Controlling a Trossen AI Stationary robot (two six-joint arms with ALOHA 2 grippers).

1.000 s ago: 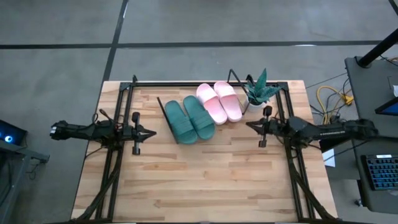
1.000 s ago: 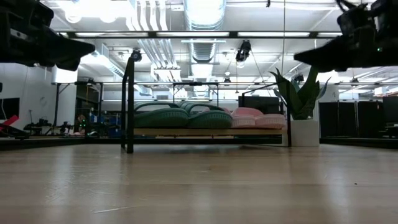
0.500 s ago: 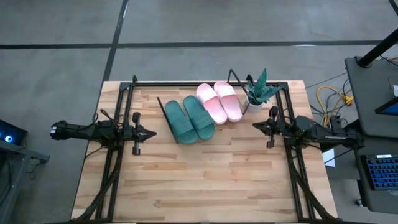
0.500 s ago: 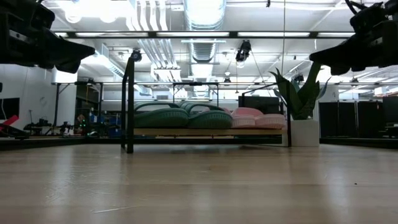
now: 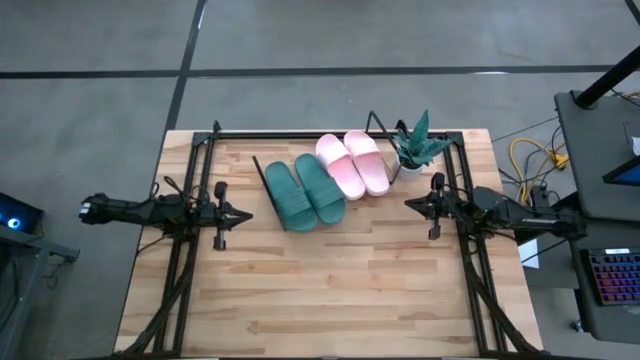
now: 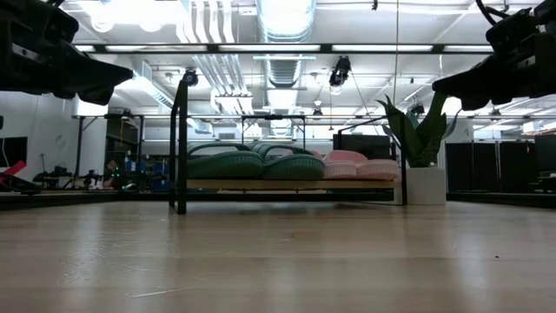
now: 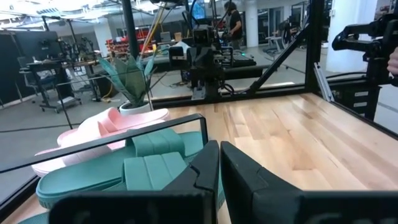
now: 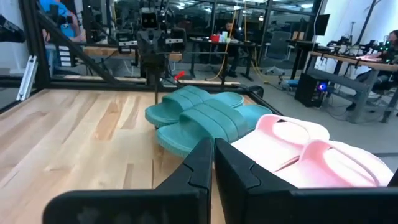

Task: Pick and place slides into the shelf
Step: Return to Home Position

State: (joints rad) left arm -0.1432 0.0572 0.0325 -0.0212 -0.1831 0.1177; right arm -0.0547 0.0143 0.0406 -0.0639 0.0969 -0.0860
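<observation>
We see all four slides lying side by side on the shelf (image 6: pixel 217 184) at the far side of the table (image 5: pixel 330 290), the green pair (image 5: pixel 304 192) nearer the left arm and the pink pair (image 5: pixel 353 164) beside it. Their long axes run far-to-near, slanting towards the right arm at the near end; we cannot tell which end is the toe. The left gripper (image 5: pixel 244 213) and right gripper (image 5: pixel 410 205) hover apart from the slides at either side, each with fingers together and holding nothing.

We are seeing a potted plant (image 5: pixel 418 145) standing near the wooden tabletop's (image 5: pixel 330 280) far right corner. Yellow cables (image 5: pixel 530 155) are lying on the grey floor (image 5: pixel 100 60) beside it, with a keyboard (image 5: pixel 612 277) sitting farther right.
</observation>
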